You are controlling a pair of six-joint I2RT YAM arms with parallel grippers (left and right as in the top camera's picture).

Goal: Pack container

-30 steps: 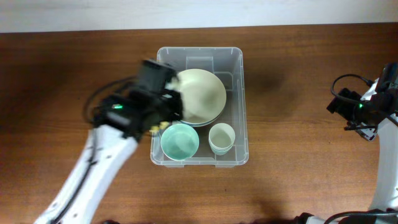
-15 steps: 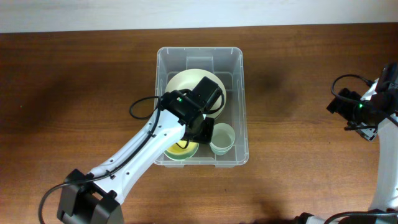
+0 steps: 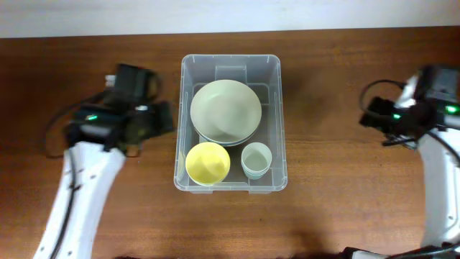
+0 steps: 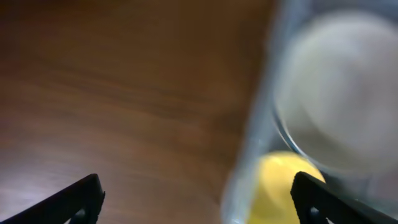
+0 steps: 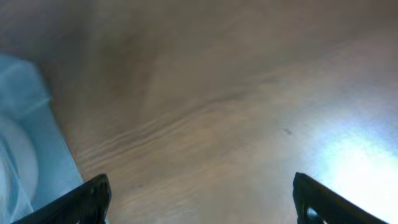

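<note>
Sitting at the centre of the overhead frame, the container holds a pale green plate in its upper half, a yellow bowl at lower left and a small pale cup at lower right. Bare wooden table lies on both sides. The left gripper hovers just left of it, the right gripper well apart at the right edge; both are spread wide, grasping nothing.

Motion blur smears the container and yellow bowl.

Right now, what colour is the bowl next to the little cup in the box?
The bowl is yellow, clearest in the overhead view.
</note>
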